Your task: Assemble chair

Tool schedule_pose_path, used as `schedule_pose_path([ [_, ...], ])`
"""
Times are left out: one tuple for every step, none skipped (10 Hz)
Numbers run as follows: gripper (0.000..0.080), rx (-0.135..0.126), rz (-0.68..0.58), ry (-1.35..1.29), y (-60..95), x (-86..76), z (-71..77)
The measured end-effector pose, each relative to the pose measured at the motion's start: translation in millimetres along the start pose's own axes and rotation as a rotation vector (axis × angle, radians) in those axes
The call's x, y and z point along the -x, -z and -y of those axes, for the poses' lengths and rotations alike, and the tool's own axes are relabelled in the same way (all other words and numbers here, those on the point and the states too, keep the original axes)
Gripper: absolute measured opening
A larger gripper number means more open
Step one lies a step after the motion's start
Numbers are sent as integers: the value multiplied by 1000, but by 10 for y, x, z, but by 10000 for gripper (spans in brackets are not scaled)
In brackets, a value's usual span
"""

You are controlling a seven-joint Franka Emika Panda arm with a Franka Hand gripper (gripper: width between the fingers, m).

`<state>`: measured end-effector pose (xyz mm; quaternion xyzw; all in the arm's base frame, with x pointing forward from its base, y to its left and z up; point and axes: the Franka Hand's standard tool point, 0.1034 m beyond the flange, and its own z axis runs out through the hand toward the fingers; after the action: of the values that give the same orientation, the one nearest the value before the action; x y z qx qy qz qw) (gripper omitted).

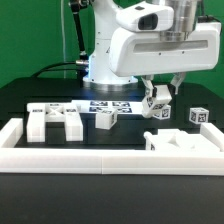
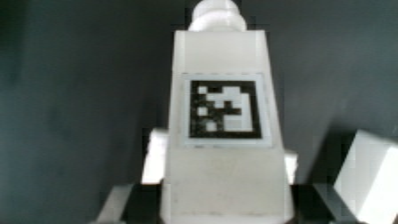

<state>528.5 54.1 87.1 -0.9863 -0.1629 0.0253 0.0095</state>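
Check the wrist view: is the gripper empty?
No, the gripper is closed on a white tagged post that fills the wrist view.

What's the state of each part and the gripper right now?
Gripper: shut on the post.
Post: gripped, tag facing the wrist camera.
Slotted block: lying loose on the table.
Short piece: loose by the marker board.
Cube: loose, untouched.
Flat part: loose by the frame.
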Motion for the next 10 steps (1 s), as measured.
schedule_pose_path([
  [291, 13, -55, 1, 113, -100, -13],
  [291, 23, -102, 3, 214, -182, -17],
  [291, 30, -134, 4, 299, -236, -8],
  [291, 49, -213, 6, 405, -320, -20],
  [292, 66, -276, 11, 462, -354, -32],
  [292, 79, -317, 18, 432, -340, -58],
  [292, 84, -331, 19, 415, -325, -65],
  [292, 82, -323, 21, 416, -328, -56],
  [292, 82, -323, 21, 415, -328, -56],
  [292, 80, -319, 22, 417, -331, -44],
])
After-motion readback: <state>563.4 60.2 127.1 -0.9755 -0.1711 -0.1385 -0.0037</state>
